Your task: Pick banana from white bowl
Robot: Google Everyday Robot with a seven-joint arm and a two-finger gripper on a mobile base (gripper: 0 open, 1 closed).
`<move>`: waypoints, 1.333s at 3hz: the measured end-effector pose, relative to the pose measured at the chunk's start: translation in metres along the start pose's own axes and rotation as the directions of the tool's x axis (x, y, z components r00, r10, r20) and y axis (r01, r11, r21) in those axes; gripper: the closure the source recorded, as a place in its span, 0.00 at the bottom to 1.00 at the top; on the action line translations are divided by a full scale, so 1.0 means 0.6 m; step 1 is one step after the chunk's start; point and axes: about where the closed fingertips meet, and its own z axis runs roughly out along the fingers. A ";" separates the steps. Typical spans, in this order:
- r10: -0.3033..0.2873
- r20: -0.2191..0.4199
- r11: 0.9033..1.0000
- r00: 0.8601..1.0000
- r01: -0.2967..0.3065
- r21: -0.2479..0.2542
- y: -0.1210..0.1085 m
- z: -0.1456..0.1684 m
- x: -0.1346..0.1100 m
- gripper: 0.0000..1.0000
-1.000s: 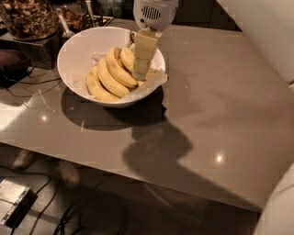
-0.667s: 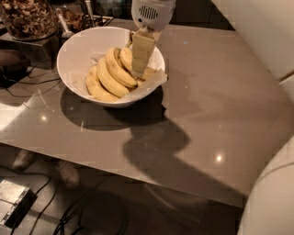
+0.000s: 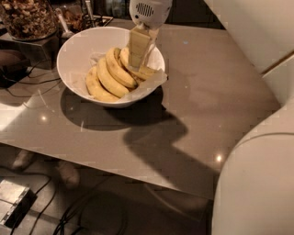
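Over the right side of the large, round, glossy white bowl (image 3: 76,57), the cream-coloured two-finger claw (image 3: 137,60) hangs below its white perforated wrist housing (image 3: 148,10), lowered among the fruit. Whether the claw is open or closed cannot be told, but it holds nothing. The curved ripe yellow banana (image 3: 146,71) nearest the claw lies at the right of the pile, on the crumpled white paper liner (image 3: 155,81). It is judged to be the target.

Hazards:
- The other yellow bananas (image 3: 110,75) lie packed against the target. A grasp may catch two fruits or slip off the curved skin.
- A lift may drag the paper liner along, or shift the bowl on the smooth grey-brown table (image 3: 211,92).

Surroundings: a glass jar of brown nuts (image 3: 27,18) stands behind and left of the bowl, apart from it. Black cables (image 3: 27,83) run along the table's left side. Neither is judged to obstruct a vertical lift.
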 end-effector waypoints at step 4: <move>0.044 -0.019 0.997 0.999 -0.046 -0.059 -0.016 0.051 -0.019 0.35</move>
